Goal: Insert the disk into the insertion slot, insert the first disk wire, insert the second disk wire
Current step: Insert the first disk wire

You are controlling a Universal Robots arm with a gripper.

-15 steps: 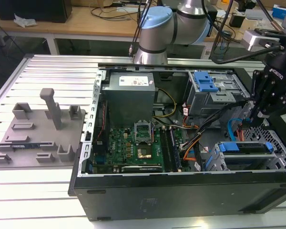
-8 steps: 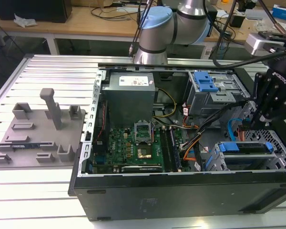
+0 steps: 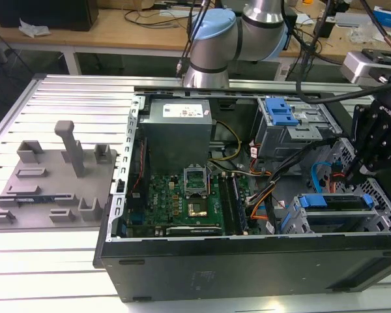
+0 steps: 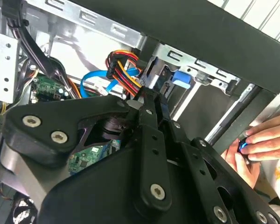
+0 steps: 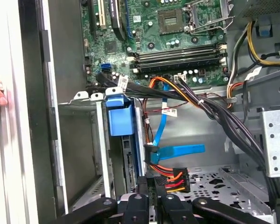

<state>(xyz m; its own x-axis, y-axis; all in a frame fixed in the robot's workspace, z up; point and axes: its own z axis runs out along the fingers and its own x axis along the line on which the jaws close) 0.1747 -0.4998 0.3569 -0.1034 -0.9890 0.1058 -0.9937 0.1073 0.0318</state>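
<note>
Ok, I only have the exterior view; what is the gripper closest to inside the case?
Observer: In the first wrist view the gripper is right at a black plug with red, orange and yellow wires, beside the disk in the insertion slot.
Operator: Any other cable there?
Observer: A blue flat cable ends by that same plug; whether it is seated I cannot tell.
Operator: Anyone near the case?
Observer: Yes, in the second wrist view a person's hand is just outside the case wall.
</note>
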